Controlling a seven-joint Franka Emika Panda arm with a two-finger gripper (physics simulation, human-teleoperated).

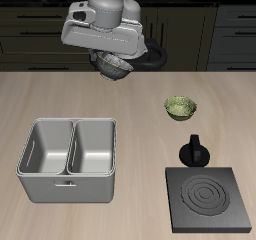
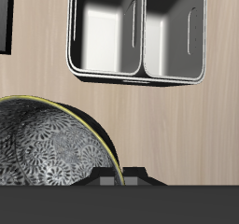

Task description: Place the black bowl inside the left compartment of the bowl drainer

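Observation:
The black bowl [image 1: 114, 70] hangs high above the back of the table, with my gripper [image 1: 112, 60] shut on its rim. In the wrist view the bowl [image 2: 47, 158] shows its speckled silvery inside and a thin yellowish rim, tilted close under the hand. The bowl drainer [image 1: 70, 187], a light-grey metal tub with two deep compartments, stands near the table's front edge, well away from the bowl. The wrist view shows the drainer [image 2: 135, 76] from above with nothing in either compartment.
An olive-green bowl [image 1: 180, 107] sits mid-table. A flat black stove plate [image 1: 210, 199] with concentric rings lies at the front, with its small black control knob [image 1: 193, 150] just behind it. Dark cabinets run behind the table.

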